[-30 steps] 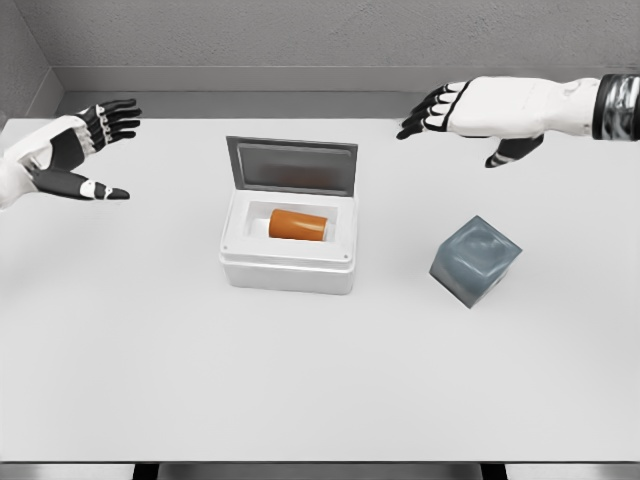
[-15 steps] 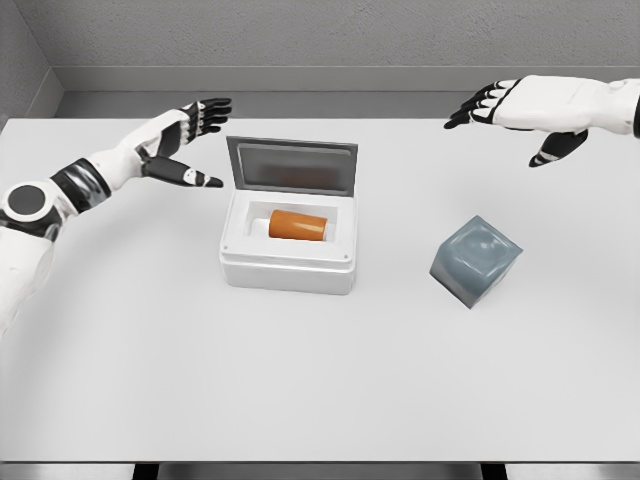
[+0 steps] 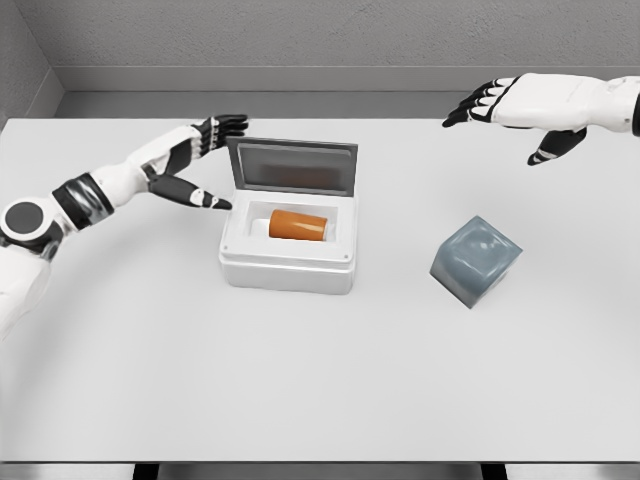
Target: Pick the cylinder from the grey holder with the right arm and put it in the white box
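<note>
cylinder [image 3: 298, 224]: I see it lying on its side inside the white box [image 3: 288, 268], lid up
grey holder [image 3: 475, 260]: 3 o'clock of box, tilted
right hand [image 3: 510, 105]: 1 o'clock, fingers spread, holding nothing
left hand [image 3: 195, 160]: fingers splayed, holding nothing, just beside lid's left edge

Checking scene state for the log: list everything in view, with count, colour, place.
table: 1, white, fills most of the view
box: 1, white, centre-left of table, grey lid upright and open at its back
cylinder: 1, orange, lying on its side inside the box
holder: 1, grey, right of the box, tilted, nothing in it
wall: 1, grey, behind the table
left hand: 1, white and black, fingers spread, at the lid's left edge
right hand: 1, white and black, fingers open, holding nothing, over the far right of the table
</note>
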